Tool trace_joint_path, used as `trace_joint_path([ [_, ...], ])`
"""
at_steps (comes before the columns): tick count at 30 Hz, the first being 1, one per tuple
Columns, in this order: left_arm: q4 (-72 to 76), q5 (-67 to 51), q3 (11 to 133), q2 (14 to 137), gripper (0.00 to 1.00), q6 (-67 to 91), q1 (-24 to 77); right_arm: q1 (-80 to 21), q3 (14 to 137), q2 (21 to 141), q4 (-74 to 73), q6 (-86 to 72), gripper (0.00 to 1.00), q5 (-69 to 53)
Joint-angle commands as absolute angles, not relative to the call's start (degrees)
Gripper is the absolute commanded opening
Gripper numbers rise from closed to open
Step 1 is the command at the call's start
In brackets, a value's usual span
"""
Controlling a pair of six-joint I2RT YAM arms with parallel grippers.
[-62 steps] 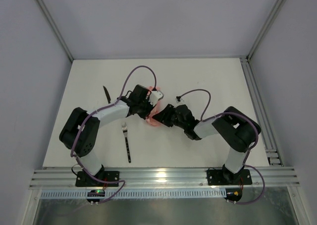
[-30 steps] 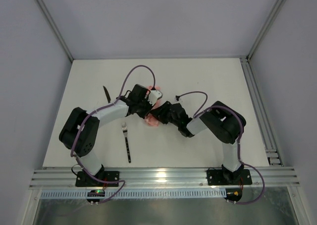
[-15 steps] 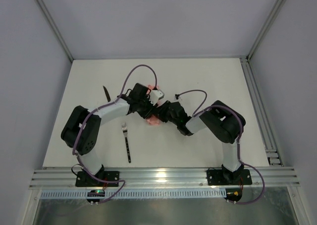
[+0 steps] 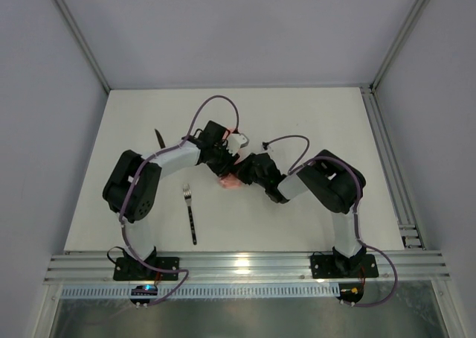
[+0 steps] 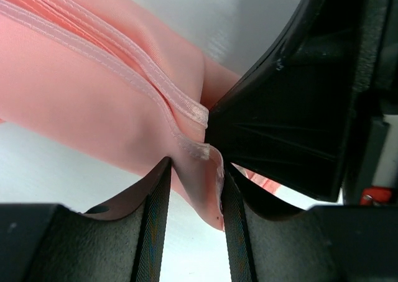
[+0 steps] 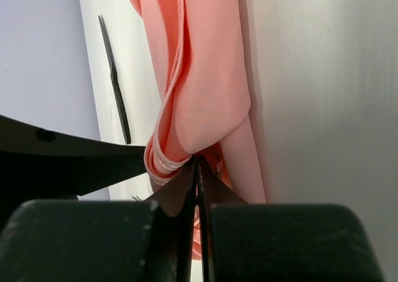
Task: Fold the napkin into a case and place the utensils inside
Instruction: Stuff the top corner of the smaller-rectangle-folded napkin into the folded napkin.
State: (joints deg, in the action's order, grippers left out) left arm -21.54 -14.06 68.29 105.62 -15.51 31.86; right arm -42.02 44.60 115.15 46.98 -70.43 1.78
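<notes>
The pale-pink napkin [image 4: 227, 181] lies bunched at mid-table between both grippers. My left gripper [image 4: 225, 164] stands on its far-left side, my right gripper [image 4: 239, 173] on its right. In the left wrist view the jaws [image 5: 194, 165] stand a narrow gap apart with a hemmed corner of the napkin [image 5: 93, 89] between them, touching both pads. In the right wrist view the jaws [image 6: 198, 161] are pressed together on a fold of the napkin [image 6: 205, 89]. The fork [image 4: 191, 213] lies front left. The black knife [image 4: 159, 140] lies far left and also shows in the right wrist view [image 6: 115, 83].
The right gripper's black body [image 5: 298, 95] sits right against the left fingers. White table [image 4: 312, 122] runs to a metal rail [image 4: 387, 159] on the right. Grey walls stand behind and at both sides.
The right arm's elbow drew in toward the middle and the left arm's elbow swung up and inward. Both grippers stayed at the napkin, which bunched a little tighter. Fork and knife have not moved.
</notes>
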Motion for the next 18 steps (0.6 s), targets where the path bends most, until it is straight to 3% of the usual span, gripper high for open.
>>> trace_joint_path([
  [1,-22.0,-12.0,70.4,106.6,0.38,-16.4,32.0,-42.5,46.9,115.0,48.6,-68.7,0.04,1.4],
  [4,-22.8,-11.1,70.8,107.4,0.28,-16.8,32.1,-42.4,47.6,114.8,48.0,-67.8,0.04,0.9],
  [5,-23.1,-11.1,71.4,107.9,0.16,-17.0,32.2,-42.4,48.2,114.7,47.6,-67.2,0.04,0.9],
  [8,-23.2,-10.4,71.2,107.9,0.0,-17.3,32.2,-42.3,47.7,113.7,47.3,-67.2,0.16,-1.2],
  [18,-15.6,-6.3,65.8,100.9,0.0,-16.6,32.2,-42.3,42.0,106.1,45.1,-62.4,0.16,-3.2],
])
